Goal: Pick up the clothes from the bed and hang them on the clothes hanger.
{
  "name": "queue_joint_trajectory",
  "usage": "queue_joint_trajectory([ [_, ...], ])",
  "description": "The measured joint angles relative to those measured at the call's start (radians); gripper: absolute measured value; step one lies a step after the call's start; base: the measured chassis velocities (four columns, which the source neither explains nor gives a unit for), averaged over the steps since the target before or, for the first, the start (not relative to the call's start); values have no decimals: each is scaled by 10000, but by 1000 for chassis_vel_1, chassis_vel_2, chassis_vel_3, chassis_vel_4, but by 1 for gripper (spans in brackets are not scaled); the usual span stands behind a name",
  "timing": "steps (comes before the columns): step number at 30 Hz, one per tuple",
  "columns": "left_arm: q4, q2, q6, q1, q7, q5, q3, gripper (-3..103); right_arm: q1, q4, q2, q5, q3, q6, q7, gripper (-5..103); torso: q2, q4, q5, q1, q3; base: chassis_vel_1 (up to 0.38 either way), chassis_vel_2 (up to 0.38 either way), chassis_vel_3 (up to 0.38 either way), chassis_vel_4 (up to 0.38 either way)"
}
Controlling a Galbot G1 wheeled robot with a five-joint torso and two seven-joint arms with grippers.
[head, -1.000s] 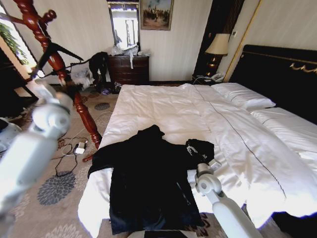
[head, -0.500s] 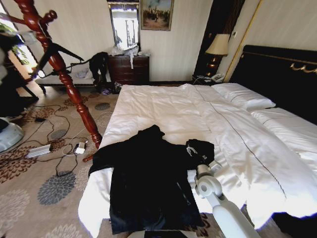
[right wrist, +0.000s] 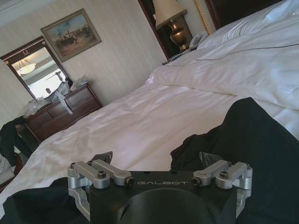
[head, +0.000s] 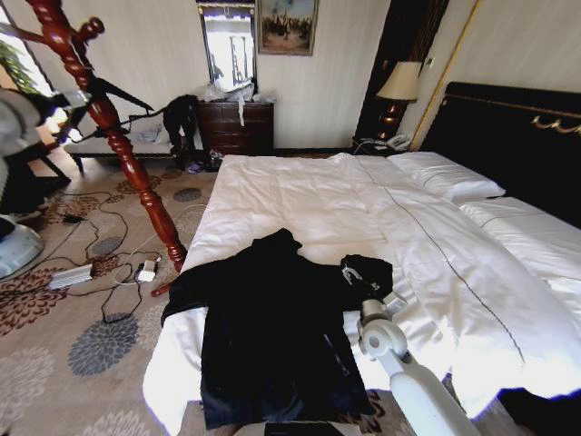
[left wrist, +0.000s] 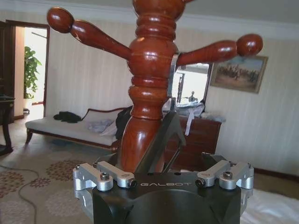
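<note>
Right claw (right wrist: 159,175): resting low on the bed (head: 309,195), fingers standing wide apart, gripping nothing. It is sitting just beside the sleeve end of the clothes (head: 272,327), probably placed there to take hold of the fabric. The white arm is reaching up from the foot of the bed toward it.

Left claw (left wrist: 163,172): hovering high beside the coat stand (head: 104,123), fingers spread wide, with the clothes hanger (left wrist: 161,142) standing between them but not clamped. By the look of it, it is lining up on the hanger.

Clothes: one large black garment, soft and matte, lying flat and spread on the near part of the bed, sleeves out to either side, hem hanging toward the foot. Not yet lifted.

Bed: very wide, white quilted duvet, lightly creased; white pillows (head: 445,173) against a tall black headboard (head: 508,136) with gold trim.

Clothes hanger: slim, black, triangular, hanging on the stand's pegs.

Coat stand: reddish turned wood, glossy, with knobbed pegs branching outward, leaning across the left of the head view.

Dresser (head: 236,127): dark wood, standing against the far wall.
</note>
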Motion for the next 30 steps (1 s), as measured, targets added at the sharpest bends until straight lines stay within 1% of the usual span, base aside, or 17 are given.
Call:
queue_joint_trajectory([
  [2, 381, -241, 238, -258, -9, 350, 354, 100, -3, -32, 5, -4, 20, 7, 0, 100, 0, 6, -4, 0, 0, 0, 0, 0, 0],
  [3, 584, -367, 352, -324, -13, 549, 408, 100, -3, -40, 9, -2, 34, 10, 0, 100, -1, 4, -5, 0, 1, 0, 0, 0, 0],
  [6, 842, -525, 542, -388, -86, 772, 425, 100, -6, -65, -3, 2, 46, 12, 4, 100, -1, -2, -3, 2, 1, 0, 0, 0, 0],
  [8, 883, -543, 591, -391, -121, 830, 424, 100, -9, -76, -11, 2, 48, 13, 5, 100, -1, -3, -3, 2, 1, 0, 0, 0, 0],
  [11, 916, -551, 787, -360, -257, 910, 395, 101, -24, -132, 12, 2, 51, 27, 6, 100, -1, 7, -4, 0, 0, 0, 0, 0, 0],
  [12, 912, -551, 825, -337, -310, 910, 376, 97, -28, -149, 26, 1, 46, 29, 8, 100, -1, 7, -5, 0, 0, 0, 0, 0, 0],
  [14, 905, -552, 856, -313, -354, 903, 356, 97, -29, -157, 35, -1, 31, 30, 9, 100, 0, 6, -5, 0, 0, 0, 0, 0, 0],
  [17, 827, -558, 898, -250, -444, 835, 284, 82, -24, -179, 45, -4, -19, 32, 14, 100, -1, 0, -5, 0, 0, 0, 0, 0, 0],
  [18, 827, -558, 898, -250, -444, 835, 284, 82, -24, -179, 45, -4, -19, 32, 14, 100, -1, 0, -5, 0, 0, 0, 0, 0, 0],
  [20, 744, -555, 931, -232, -560, 738, 255, 71, -15, -191, 40, -3, -21, 34, 17, 100, -1, 2, -4, 0, 0, 0, 0, 0, 0],
  [21, 709, -553, 936, -220, -589, 703, 244, 71, -15, -198, 39, -3, -21, 34, 19, 100, 0, 3, -4, -1, 0, 0, 0, 0, 0],
  [23, 592, -549, 938, -158, -613, 636, 206, 60, -31, -203, 35, -3, -21, 36, 26, 100, 0, 2, -4, 0, 0, 0, 0, 0, 0],
  [24, 592, -549, 938, -158, -613, 636, 206, 60, -31, -203, 35, -3, -21, 36, 26, 100, 0, 2, -4, 0, 0, 0, 0, 0, 0],
  [27, 402, -550, 925, -34, -613, 516, 109, 43, -61, -196, 30, -5, -6, 50, 31, 100, -1, 1, -4, 0, 0, 0, 0, 0, 0],
  [28, 402, -550, 925, -34, -613, 516, 109, 43, -61, -196, 30, -5, -6, 50, 31, 100, -1, 1, -4, 0, 0, 0, 0, 0, 0],
  [29, 339, -549, 884, 1, -598, 447, 90, 38, -75, -190, 28, -5, 5, 58, 33, 100, 0, 2, -4, 0, 0, 0, 0, 0, 0],
  [30, 283, -550, 816, 29, -537, 376, 79, 38, -94, -185, 19, -7, 18, 68, 33, 100, -1, 3, -5, -1, 0, 0, 0, 0, 0],
])
